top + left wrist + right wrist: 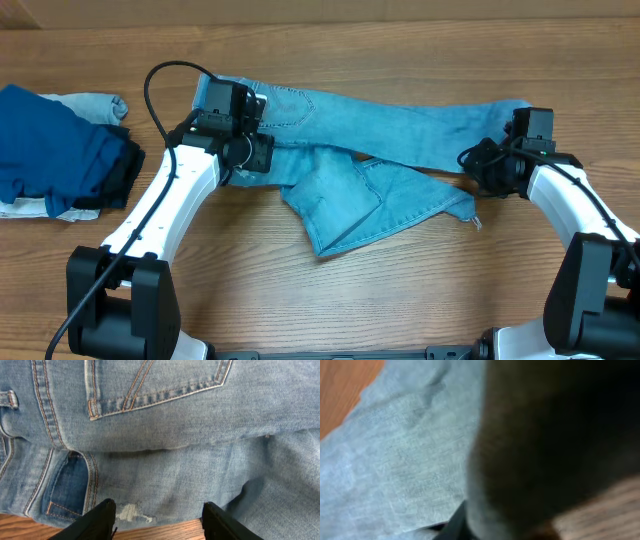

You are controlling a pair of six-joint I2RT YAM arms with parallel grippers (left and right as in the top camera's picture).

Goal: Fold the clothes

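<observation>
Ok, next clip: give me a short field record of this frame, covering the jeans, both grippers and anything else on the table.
garment: light-blue jeans stretched across the table, one leg bent toward the near edge
left gripper: open, at the waist end, just short of a worn patch
right gripper: at the opposite leg end; wrist view blurred, jaws nearly shut
other items: dark navy garment lying on pale ones, at the robot's left
fold state: not yet a neat fold

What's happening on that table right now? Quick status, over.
Left gripper open over the jeans, waist end. Right gripper at leg end, blurred, nearly shut. Jeans sprawled, fold unfinished. Navy garment far left, not blocking.
</observation>
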